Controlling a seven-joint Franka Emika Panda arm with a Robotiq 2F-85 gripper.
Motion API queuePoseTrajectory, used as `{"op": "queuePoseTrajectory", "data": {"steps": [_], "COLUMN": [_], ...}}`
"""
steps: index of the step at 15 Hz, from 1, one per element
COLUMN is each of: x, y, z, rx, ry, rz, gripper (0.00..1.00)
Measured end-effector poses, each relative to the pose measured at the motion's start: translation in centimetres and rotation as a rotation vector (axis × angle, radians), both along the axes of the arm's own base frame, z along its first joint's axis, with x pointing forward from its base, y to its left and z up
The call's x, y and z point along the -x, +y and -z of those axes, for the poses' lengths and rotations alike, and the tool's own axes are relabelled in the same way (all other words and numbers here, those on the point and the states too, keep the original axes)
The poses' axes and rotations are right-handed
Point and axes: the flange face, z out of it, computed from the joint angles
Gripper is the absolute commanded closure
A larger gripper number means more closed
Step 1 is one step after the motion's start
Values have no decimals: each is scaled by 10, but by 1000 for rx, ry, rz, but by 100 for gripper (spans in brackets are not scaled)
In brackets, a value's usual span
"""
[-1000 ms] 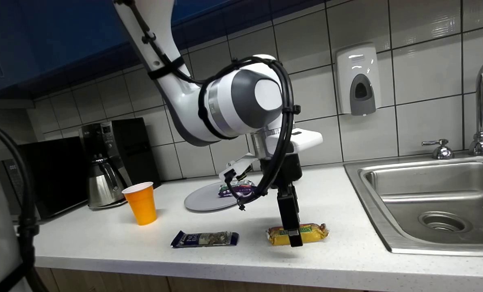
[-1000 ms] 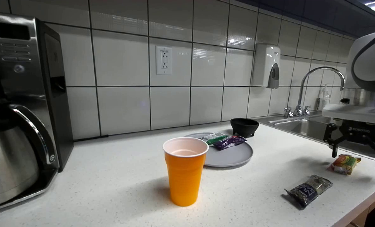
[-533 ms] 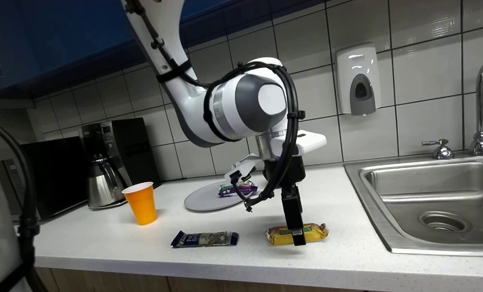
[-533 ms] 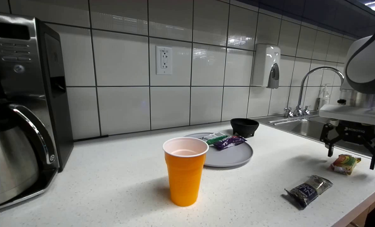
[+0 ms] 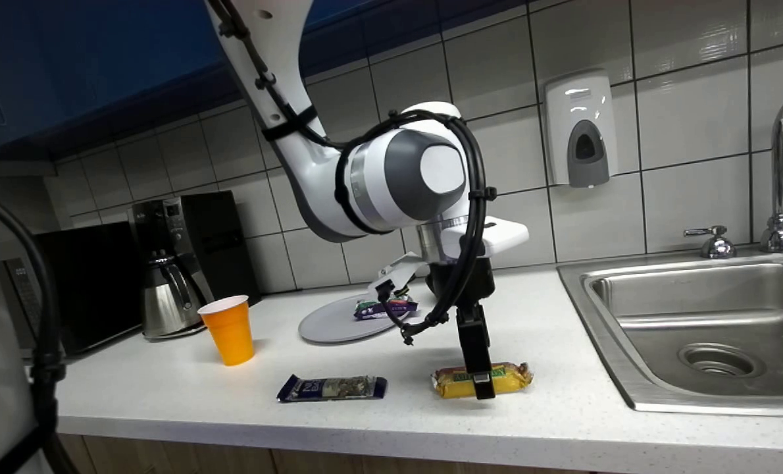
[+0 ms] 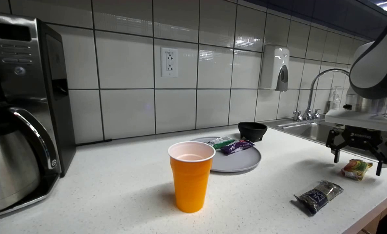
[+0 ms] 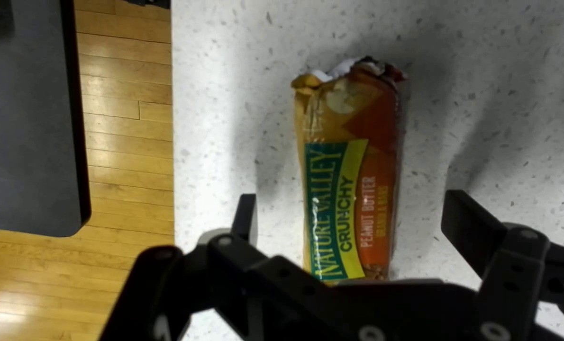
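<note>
Bar [image 7: 346, 189] on counter [image 7: 211, 104] beneath hand [image 6: 357, 165], showing between its fingers [image 7: 469, 227], gaps both sides; hand spread wide, holding nothing.

dim upper cabinets [image 5: 89, 66], glare on wall tiles [image 6: 214, 68], soft shadows on counter [image 7: 215, 118]

The gripper [image 5: 482, 383] hangs by a yellow bar [image 5: 511, 379] near the sink [image 5: 603, 329].

Free counter [image 7: 272, 118] borders the yellow bar [image 7: 348, 175] near and far, within the spread hand [image 7: 349, 208]; a dark bar [image 5: 332, 388] lies clear to the left.
</note>
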Motion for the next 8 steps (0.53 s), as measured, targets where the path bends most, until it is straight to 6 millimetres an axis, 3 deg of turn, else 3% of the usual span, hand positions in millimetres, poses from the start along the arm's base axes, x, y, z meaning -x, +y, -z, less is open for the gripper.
{"op": "queuePoseTrajectory", "data": {"steps": [8], "x": [-1], "y": [0], "z": [2], "rx": [0], "ry": [3], "rz": [-1], "gripper": [0]}}
